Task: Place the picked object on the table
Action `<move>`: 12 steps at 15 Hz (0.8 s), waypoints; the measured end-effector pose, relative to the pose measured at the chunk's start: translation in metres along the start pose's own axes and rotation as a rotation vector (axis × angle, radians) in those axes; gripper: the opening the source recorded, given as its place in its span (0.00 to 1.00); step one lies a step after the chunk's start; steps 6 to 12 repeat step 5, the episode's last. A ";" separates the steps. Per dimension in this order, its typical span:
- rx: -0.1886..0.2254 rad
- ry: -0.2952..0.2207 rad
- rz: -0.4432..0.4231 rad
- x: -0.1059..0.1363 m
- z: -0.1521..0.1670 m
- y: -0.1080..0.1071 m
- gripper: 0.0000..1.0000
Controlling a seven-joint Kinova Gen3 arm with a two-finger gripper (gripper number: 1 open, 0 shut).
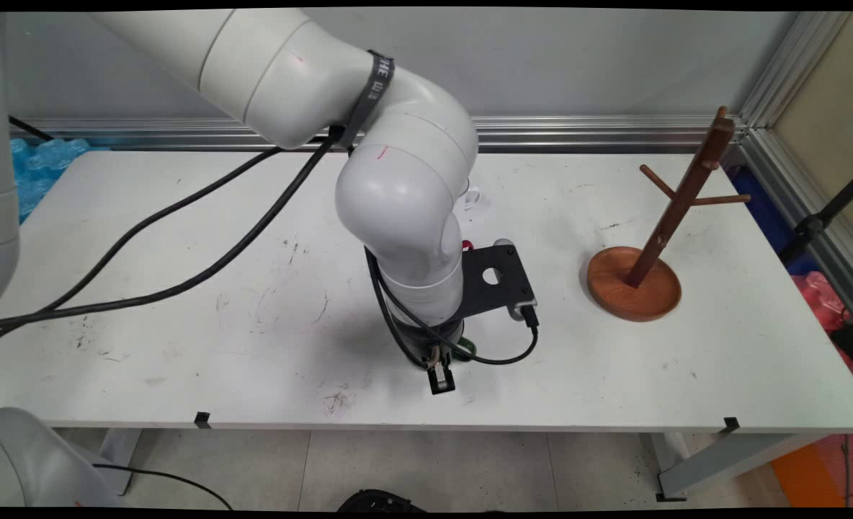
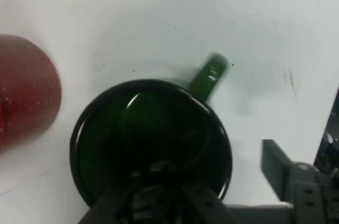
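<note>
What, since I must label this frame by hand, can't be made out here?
- Green mug: in the main view, the arm's wrist hides all but a sliver of it.
- Red object: in the hand view, cut off by the left edge, so its kind is unclear.
- White object: in the main view, mostly behind the wrist.
- Green mug's inside: in the hand view, too dark to show any contents.

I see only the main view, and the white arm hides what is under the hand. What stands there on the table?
Observer: A dark green glossy mug, upright, with its mouth towards the hand camera.
Operator: Which way is it turned?
Observer: In the hand view, its handle points up and right, away from the gripper.
Operator: Is anything beside it?
Observer: A rounded red object lies at the hand view's left, apart from the mug. I cannot tell what it is.
</note>
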 end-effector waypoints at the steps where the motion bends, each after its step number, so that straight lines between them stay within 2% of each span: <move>1: -0.001 0.001 0.000 0.000 0.000 0.000 1.00; 12: -0.012 0.013 0.003 0.001 -0.001 0.003 1.00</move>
